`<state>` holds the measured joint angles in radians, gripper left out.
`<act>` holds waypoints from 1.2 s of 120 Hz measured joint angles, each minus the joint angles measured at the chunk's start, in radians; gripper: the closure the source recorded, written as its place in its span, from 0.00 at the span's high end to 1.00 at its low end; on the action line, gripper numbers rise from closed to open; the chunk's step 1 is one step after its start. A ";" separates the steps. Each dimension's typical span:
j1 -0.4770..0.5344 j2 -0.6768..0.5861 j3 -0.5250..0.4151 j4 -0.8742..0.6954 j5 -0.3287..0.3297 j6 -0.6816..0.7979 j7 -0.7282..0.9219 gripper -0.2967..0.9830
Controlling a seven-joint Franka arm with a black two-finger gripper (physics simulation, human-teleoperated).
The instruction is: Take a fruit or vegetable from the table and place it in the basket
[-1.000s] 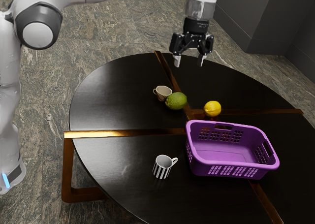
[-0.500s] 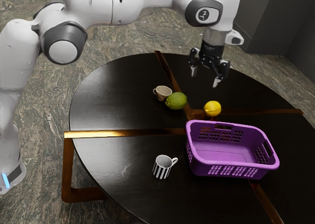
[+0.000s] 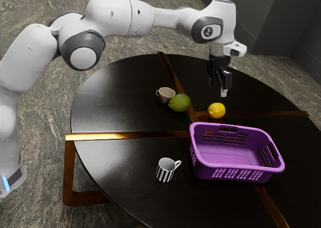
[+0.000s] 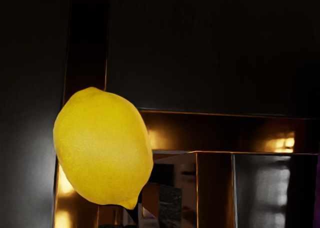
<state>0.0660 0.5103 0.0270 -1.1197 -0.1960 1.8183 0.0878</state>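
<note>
Lemon, one: likely light, firm, waxy and rather slippery; best gripped across its middle. Claw: spread, empty.

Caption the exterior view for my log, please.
Open gripper above the lemon, with purple basket, lime and striped mug on the table.

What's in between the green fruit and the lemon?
In the exterior view, no other object lies between the green fruit and the lemon, just bare table with some brown wood set in it.
</note>
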 joint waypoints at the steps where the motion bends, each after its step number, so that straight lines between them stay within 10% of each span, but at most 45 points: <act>1: 0.000 0.000 0.002 -0.002 -0.010 0.002 0.004 0.77; 38: -0.004 -0.003 0.082 -0.113 -0.207 0.036 0.079 0.77; 144: 0.014 0.063 0.092 -0.133 -0.326 0.167 -0.029 0.76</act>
<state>0.0799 0.5734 0.1185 -1.2523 -0.5223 1.9848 0.0593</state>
